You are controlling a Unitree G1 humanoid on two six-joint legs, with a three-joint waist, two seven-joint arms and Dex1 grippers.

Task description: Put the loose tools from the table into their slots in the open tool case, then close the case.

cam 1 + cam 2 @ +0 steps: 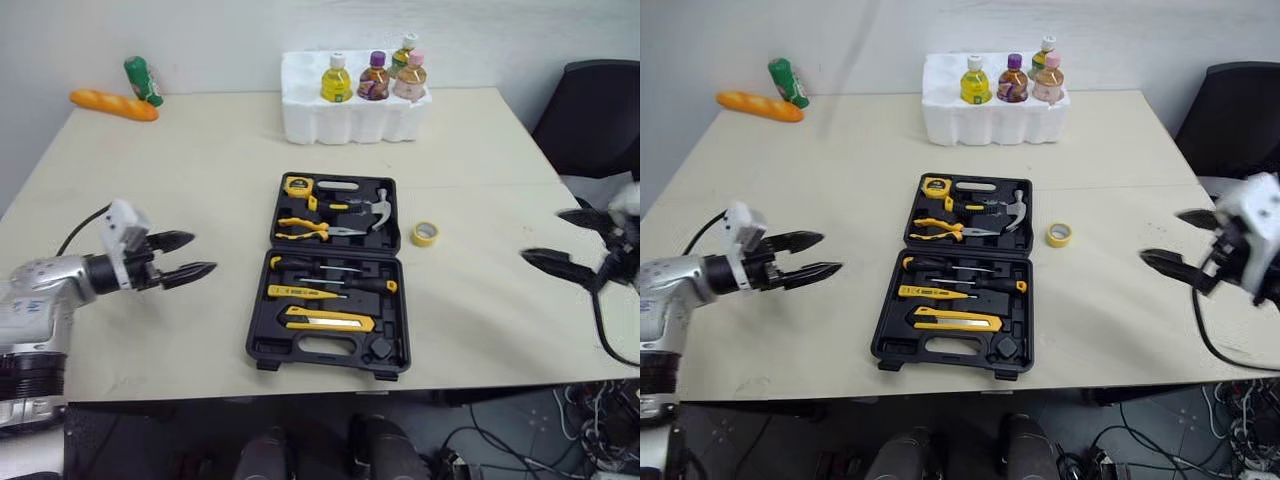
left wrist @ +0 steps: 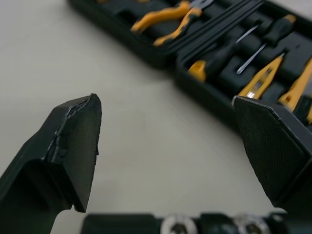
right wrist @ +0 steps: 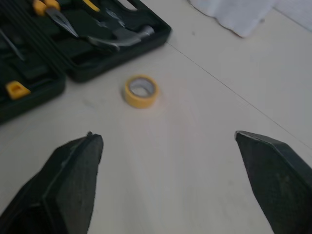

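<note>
Left gripper over the table's left side and right gripper near its right edge hover, jaws wide apart and empty. The yellow tape roll lies mid-table, just right of the open tool case. It looks light and stiff, probably best pinched across its ring wall.

We see a baguette beside a green bottle far left, four drinks in a foam tray at the back, a chair far right.
</note>
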